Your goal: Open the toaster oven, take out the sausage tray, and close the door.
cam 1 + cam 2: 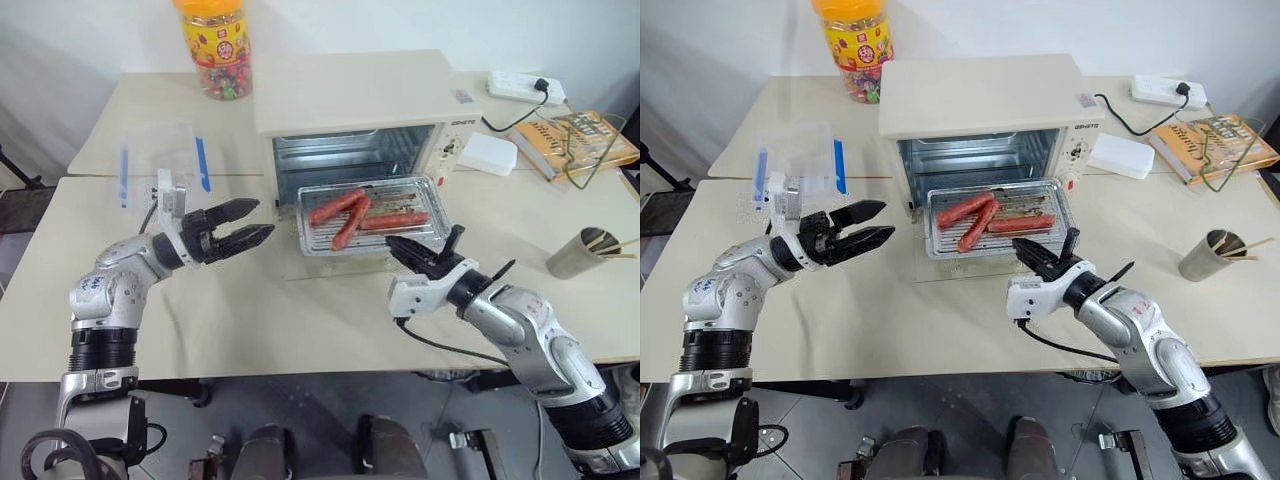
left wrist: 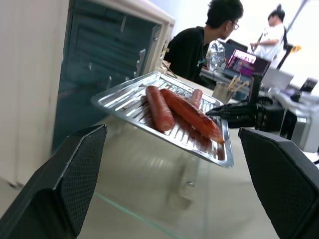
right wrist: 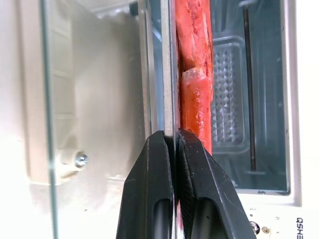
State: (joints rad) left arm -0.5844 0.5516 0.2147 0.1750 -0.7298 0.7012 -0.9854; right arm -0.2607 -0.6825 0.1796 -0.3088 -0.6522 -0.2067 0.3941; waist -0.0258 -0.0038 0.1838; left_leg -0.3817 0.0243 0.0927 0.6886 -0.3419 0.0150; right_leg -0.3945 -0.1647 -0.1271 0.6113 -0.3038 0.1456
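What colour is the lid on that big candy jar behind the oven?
Orange, on the candy jar with its yellow label; it shows best in the right eye view.

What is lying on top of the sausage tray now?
Three reddish sausages lie on the sausage tray; the right gripper pinches its front rim. The ribs around them are visible.

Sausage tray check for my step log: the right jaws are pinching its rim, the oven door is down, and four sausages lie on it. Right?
Not quite: the sausage tray carries three sausages, as the left eye view shows. The rest stands: right gripper pinches its rim, door down.
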